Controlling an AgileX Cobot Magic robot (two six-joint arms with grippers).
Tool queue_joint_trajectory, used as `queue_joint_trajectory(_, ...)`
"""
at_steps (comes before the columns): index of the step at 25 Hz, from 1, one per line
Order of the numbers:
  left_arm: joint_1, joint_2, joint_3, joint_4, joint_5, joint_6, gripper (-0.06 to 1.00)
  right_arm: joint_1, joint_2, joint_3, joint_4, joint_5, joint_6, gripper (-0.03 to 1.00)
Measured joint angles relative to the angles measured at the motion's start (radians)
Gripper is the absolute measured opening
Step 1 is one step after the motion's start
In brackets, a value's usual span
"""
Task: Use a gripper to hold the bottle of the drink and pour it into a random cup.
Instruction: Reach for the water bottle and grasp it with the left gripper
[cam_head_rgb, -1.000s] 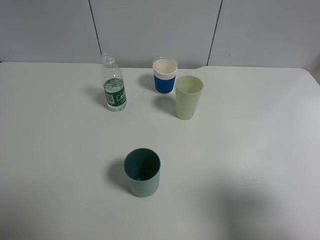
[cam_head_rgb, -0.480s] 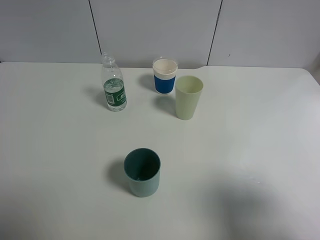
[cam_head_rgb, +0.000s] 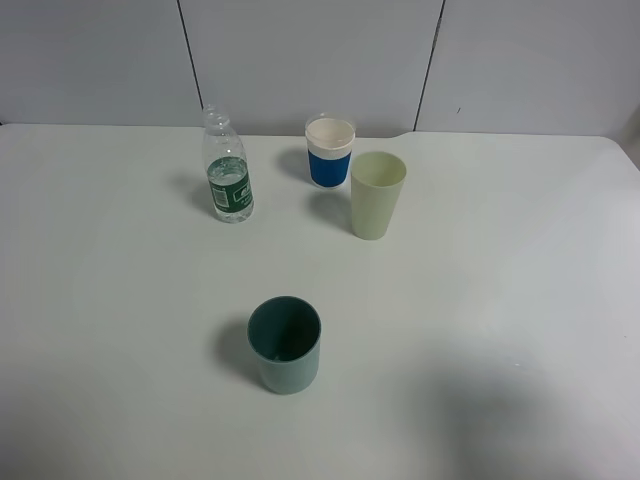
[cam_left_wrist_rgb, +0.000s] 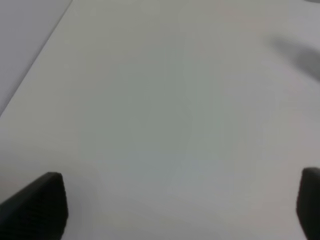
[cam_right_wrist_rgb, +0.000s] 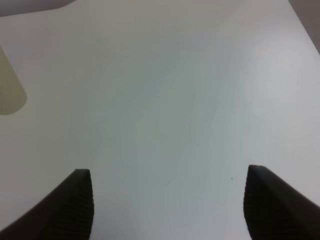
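The small clear bottle with a green label stands upright at the back left of the white table, uncapped. The dark teal cup stands upright and alone near the front middle. Neither arm shows in the exterior high view. The left wrist view shows my left gripper open, its black fingertips wide apart over bare table. The right wrist view shows my right gripper open over bare table, with the pale yellow-green tumbler at the picture's edge.
A blue-and-white cup stands at the back middle, with a pale yellow-green tumbler just in front and right of it. A grey panelled wall runs behind the table. The table's right corner is at the far right.
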Motion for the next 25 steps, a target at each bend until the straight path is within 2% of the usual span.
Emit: queue_joint_trajectory(25,0.000,0.000,0.000,0.000,0.000,0.000,0.91,0.000,0.000,0.000,0.000,0.000,0.000,0.63)
